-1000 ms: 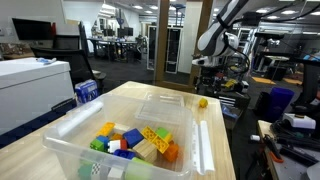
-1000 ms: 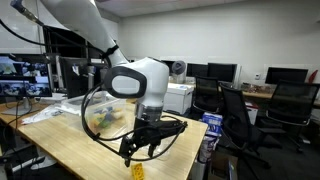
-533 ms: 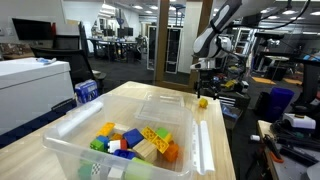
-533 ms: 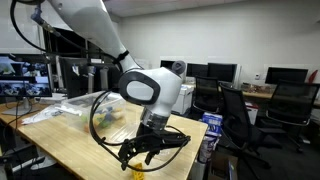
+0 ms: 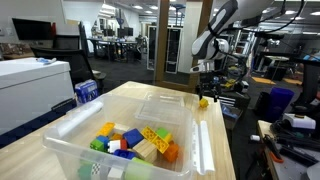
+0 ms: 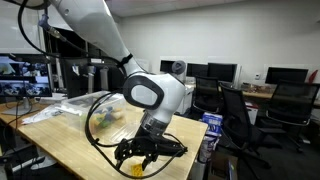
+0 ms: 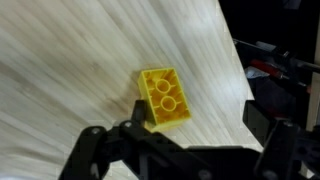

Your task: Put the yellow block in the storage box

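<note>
The yellow block (image 7: 163,98) lies studs down on the light wooden table, near its far corner in an exterior view (image 5: 203,101). My gripper (image 7: 198,114) is open and hangs just above it. The block sits by the left finger (image 7: 138,112), with a wide gap to the right finger (image 7: 258,118). In an exterior view the gripper (image 6: 138,160) hovers low over the block (image 6: 135,170) at the table's near edge. The storage box (image 5: 90,112) is a clear tub at the other end of the table and holds several coloured bricks (image 5: 135,140).
The block lies close to the table edge (image 7: 232,60). A blue carton (image 5: 87,91) stands beside the table. Office chairs (image 6: 235,115) and desks surround it. A clear plastic bag (image 6: 60,108) lies on the table near the box.
The arm has come down and the gripper has dropped lower over the yellow block. The block and the box have not moved.
</note>
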`<state>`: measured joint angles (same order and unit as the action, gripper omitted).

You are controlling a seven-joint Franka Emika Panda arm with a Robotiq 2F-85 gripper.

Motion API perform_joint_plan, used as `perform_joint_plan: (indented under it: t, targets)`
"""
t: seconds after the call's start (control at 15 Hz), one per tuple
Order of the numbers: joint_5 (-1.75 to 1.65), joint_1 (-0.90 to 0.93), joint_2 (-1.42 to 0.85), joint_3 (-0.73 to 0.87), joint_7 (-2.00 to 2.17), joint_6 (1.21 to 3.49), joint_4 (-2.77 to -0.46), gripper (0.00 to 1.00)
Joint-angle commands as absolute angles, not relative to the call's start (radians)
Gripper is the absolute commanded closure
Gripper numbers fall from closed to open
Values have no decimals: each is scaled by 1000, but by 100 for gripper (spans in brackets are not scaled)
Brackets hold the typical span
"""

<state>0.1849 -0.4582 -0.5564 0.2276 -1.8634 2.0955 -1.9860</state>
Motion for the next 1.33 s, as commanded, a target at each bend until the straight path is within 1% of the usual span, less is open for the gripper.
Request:
perform_joint_plan:
  t: [0.0,0.07,0.13,0.4,0.8,0.87,0.93,1.27]
  targets:
    - [196,-483,-563,221,-1770,2118,-1989,0]
    - [200,-489,-563,219,-1752,2122,-1990,25]
    - [200,-490,-563,220,-1726,2129,-1990,26]
    - [206,-496,-563,220,-1601,2135,-1985,55]
    - [185,-489,-557,206,-1509,2134,-1994,93]
    - [187,-491,-557,202,-1505,2127,-1992,98]
    - [187,-491,-556,200,-1501,2124,-1992,100]
    - [186,-488,-534,183,-1500,2111,-1997,99]
